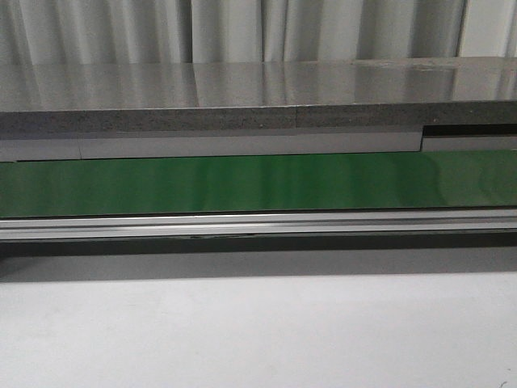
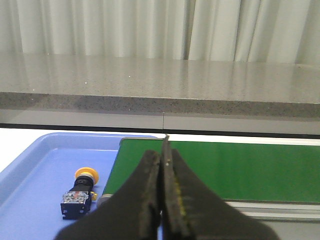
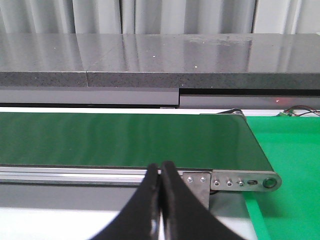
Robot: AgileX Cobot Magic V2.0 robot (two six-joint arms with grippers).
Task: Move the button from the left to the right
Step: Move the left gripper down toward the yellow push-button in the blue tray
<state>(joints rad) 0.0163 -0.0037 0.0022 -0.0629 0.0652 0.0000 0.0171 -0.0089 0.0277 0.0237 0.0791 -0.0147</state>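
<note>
Button lying on its side in blue tray, beside end of green belt; we judge task not begun, pick and transfer all left. Yellow-orange round head, dark boxy body. We see left gripper pressed closed, empty; right gripper likewise closed, empty, above belt.

Green belt — blue tray alongside — grey counter

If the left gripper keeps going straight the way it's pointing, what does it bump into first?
Probably the green belt. The shut left gripper points over the belt's near end, not at the button, which lies off to one side in the blue tray. Depth is hard to judge.
</note>
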